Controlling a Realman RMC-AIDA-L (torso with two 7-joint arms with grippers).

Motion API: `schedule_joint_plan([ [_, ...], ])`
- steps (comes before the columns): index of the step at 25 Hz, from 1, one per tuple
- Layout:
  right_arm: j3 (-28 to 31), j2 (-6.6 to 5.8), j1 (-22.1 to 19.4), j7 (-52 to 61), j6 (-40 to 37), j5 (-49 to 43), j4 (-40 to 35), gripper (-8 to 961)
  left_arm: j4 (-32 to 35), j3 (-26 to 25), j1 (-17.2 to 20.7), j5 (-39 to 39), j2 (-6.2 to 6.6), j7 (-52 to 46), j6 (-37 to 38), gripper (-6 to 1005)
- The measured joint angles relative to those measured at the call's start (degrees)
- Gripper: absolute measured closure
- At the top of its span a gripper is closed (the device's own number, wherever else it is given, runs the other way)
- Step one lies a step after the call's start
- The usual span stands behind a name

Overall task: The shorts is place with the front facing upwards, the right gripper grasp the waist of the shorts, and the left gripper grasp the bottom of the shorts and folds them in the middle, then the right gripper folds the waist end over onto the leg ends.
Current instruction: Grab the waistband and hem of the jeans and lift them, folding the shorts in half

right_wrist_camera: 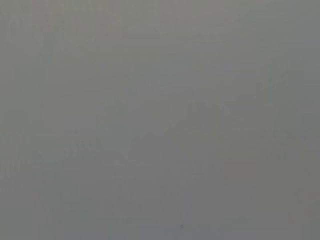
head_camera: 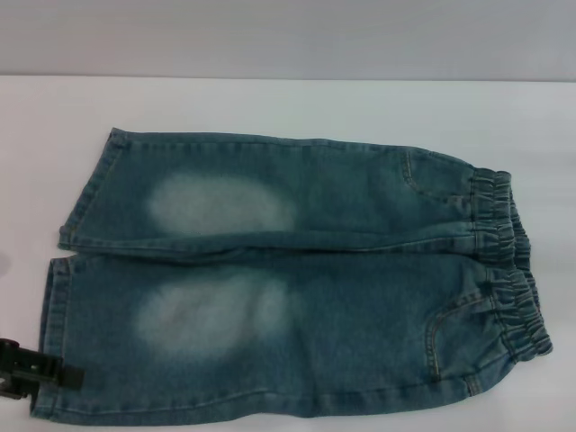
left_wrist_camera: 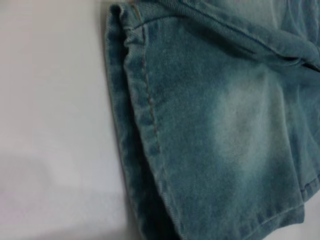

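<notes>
Long blue-green denim shorts (head_camera: 297, 279) flat on white table (head_camera: 270, 103) — black left gripper (head_camera: 36, 367) at near leg hem (head_camera: 54, 342), jaw state unclear.

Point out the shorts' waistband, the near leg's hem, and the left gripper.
Waistband (head_camera: 504, 236), head view: middle of the gathered elastic.
Near leg's hem (head_camera: 54, 315), head view: the stitched edge.
Left gripper (head_camera: 36, 369), head view: black tip at the near hem.
</notes>
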Motion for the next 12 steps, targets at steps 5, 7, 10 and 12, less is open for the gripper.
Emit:
schedule_joint_plan([
  [5, 0.71, 0.01, 0.0, 0.0, 0.31, 0.15, 0.0, 385, 0.19, -0.37, -0.13, 0.11, -0.03, -0.2, -0.47, 351],
  [7, 1.09, 0.01, 0.0, 0.0, 0.32, 0.15, 0.0, 385, 0.51, -0.41, -0.13, 0.11, 0.03, -0.43, -0.62, 424],
  [10, 1.45, 0.01, -0.1, 0.0, 0.32, 0.15, 0.0, 385, 0.83, -0.39, -0.14, 0.12, 0.03, -0.7, -0.75, 489],
  [12, 1.53, 0.01, -0.27, 0.0, 0.32, 0.18, 0.0, 385, 0.83, -0.25, -0.29, 0.27, 0.03, -0.74, -0.68, 533],
])
